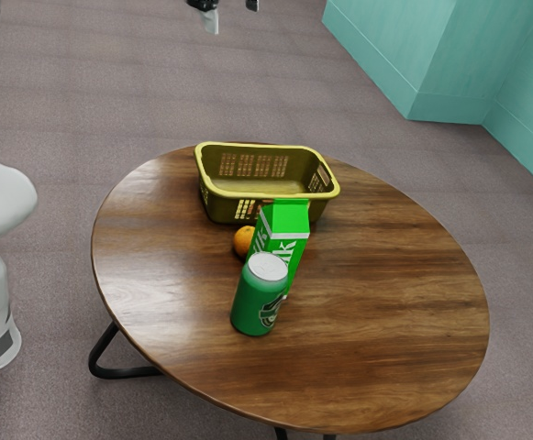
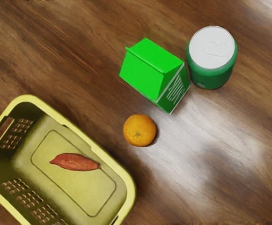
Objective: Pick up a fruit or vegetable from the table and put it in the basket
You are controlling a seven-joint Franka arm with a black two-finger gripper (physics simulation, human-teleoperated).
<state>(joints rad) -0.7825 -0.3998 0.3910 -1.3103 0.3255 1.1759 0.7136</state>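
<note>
Tool (image 1: pixel 232 13) is hanging high, fingers (image 1: pixel 210 20) wide apart; a sweet potato (image 2: pixel 76 162) is lying inside the basket (image 2: pixel 79 191) (an orange (image 2: pixel 139 130) is sitting near it on the counter (image 1: pixel 385 302)).

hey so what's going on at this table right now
A robot arm's claw hangs open high over the round wooden table, holding nothing. A sweet potato lies in the yellow basket. An orange sits on the tabletop, between the basket and a green milk carton. A green can stands by the carton.
</note>
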